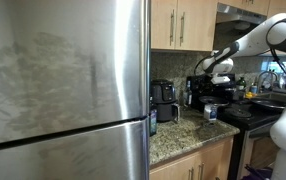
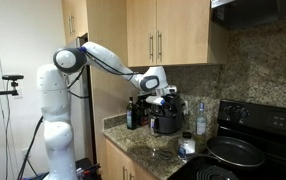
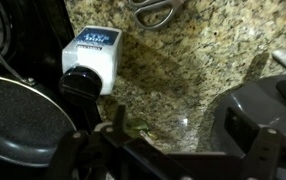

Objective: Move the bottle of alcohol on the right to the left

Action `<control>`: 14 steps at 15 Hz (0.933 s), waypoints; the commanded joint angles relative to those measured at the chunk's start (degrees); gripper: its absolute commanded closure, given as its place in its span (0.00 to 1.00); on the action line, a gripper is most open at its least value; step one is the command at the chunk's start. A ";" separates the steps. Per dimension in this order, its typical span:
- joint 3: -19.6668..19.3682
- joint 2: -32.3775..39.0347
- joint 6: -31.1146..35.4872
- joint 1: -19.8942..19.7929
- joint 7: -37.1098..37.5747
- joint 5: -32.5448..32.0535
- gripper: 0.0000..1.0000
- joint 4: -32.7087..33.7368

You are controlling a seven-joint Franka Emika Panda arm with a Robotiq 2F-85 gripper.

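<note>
The slim dark bottle of alcohol (image 2: pixel 133 113) stands on the granite counter against the wall, close beside another dark bottle and next to a black appliance (image 2: pixel 165 120). My gripper (image 2: pixel 161 88) hangs low over the counter by that appliance, touching nothing. In an exterior view it is in front of the dark things at the counter's back (image 1: pixel 209 68). The wrist view looks down on bare granite between my spread fingers (image 3: pixel 178 125). They are open and empty. The dark bottle does not clearly show there.
A clear bottle with white label and black cap (image 2: pixel 201 118) (image 3: pixel 91 58) stands near a short pale container (image 2: pixel 186 147) (image 1: pixel 210 112). A black pan (image 2: pixel 233 152) (image 3: pixel 18 120) sits on the stove. A steel fridge (image 1: pixel 63 90) fills one side. Cabinets hang overhead.
</note>
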 commanded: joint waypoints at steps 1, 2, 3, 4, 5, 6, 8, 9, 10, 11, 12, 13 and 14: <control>1.98 8.45 6.71 -1.75 3.30 0.46 0.00 6.27; 2.31 9.60 7.79 -1.82 5.22 0.75 0.00 7.60; 2.75 9.26 7.66 -1.88 5.78 2.09 0.00 8.02; 2.79 7.50 7.16 -1.97 4.95 0.20 0.00 5.04; 3.06 8.46 7.38 -1.96 5.74 0.51 0.00 6.25; 3.22 8.87 7.38 -1.96 6.12 0.70 0.00 7.04; 3.14 9.64 8.11 -1.96 6.11 -0.28 0.00 7.56; 2.52 11.90 10.70 -1.66 8.70 -3.36 0.00 8.64; 2.57 13.66 12.40 -1.66 9.27 -4.42 0.00 9.76; 2.55 15.81 16.78 -1.59 10.41 -5.77 0.00 10.96; 2.47 17.64 19.21 -1.50 11.41 -6.84 0.00 12.33; 2.66 19.53 22.73 -1.52 11.92 -6.80 0.00 13.68; 2.77 21.47 26.75 -1.56 12.60 -6.47 0.00 15.02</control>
